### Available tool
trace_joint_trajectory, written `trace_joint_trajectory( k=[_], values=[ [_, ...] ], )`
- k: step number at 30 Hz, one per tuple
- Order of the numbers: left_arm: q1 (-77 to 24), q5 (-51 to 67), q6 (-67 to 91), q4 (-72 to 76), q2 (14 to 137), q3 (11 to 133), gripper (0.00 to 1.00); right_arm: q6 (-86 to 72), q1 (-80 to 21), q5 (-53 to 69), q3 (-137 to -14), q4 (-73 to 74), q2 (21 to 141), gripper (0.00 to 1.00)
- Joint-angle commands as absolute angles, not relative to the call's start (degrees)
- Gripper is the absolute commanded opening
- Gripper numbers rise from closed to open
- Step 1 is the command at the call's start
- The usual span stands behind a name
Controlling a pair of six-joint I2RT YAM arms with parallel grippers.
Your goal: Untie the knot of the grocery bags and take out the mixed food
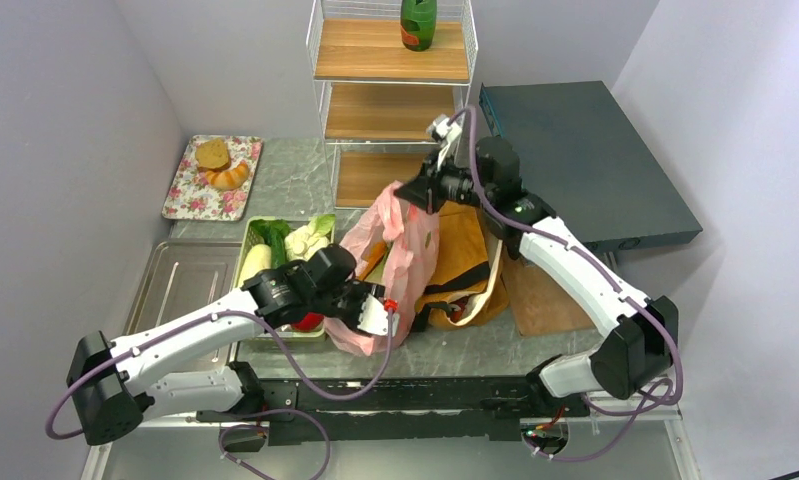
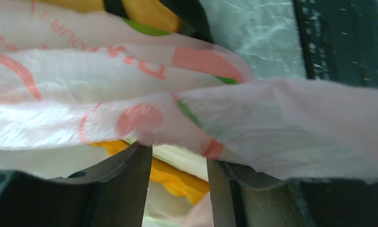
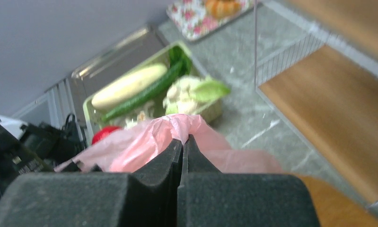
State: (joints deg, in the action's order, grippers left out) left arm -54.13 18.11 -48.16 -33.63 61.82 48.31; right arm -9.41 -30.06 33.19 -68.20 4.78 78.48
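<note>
The pink plastic bag (image 1: 400,250) with red print stands stretched upward in the table's middle. My right gripper (image 1: 418,192) is shut on its bunched top; the right wrist view shows the jaws (image 3: 183,139) pinching the pink film (image 3: 149,142). My left gripper (image 1: 380,310) is at the bag's lower front. Its jaws stand apart, the film (image 2: 130,90) lies across the fingers (image 2: 125,184), and an orange packet (image 2: 177,177) shows between them. The mustard-brown tote (image 1: 465,255) lies open just right of the bag. Leafy greens, a pale long vegetable (image 1: 257,262) and a red fruit (image 1: 308,322) lie in a green tray (image 1: 247,235).
A steel tray (image 1: 180,280) sits left of the green one. A floral tray with bread (image 1: 213,175) is at the back left. A wire shelf (image 1: 390,90) holds a green bottle (image 1: 418,22). A dark box (image 1: 585,160) and a wooden board (image 1: 545,295) are on the right.
</note>
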Motion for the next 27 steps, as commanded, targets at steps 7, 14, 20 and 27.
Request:
trace_joint_trajectory(
  k=[7, 14, 20, 27],
  values=[
    [-54.0, 24.5, -67.4, -34.5, 66.4, 56.9, 0.47, -10.5, -28.6, 36.9, -80.1, -1.0, 79.2, 0.00],
    [-59.0, 25.8, -62.2, -31.6, 76.6, 51.2, 0.53, -2.4, -31.7, 39.3, -65.4, 5.0, 73.4, 0.00],
    [-62.4, 21.9, -58.1, -27.4, 73.4, 43.7, 0.75, 2.0, -35.2, 38.4, -60.0, 7.4, 71.1, 0.00],
    [-55.2, 22.8, -47.2, -26.8, 58.6, 43.2, 0.88, 0.2, -36.4, 34.3, -56.6, 4.3, 71.8, 0.00]
  ],
)
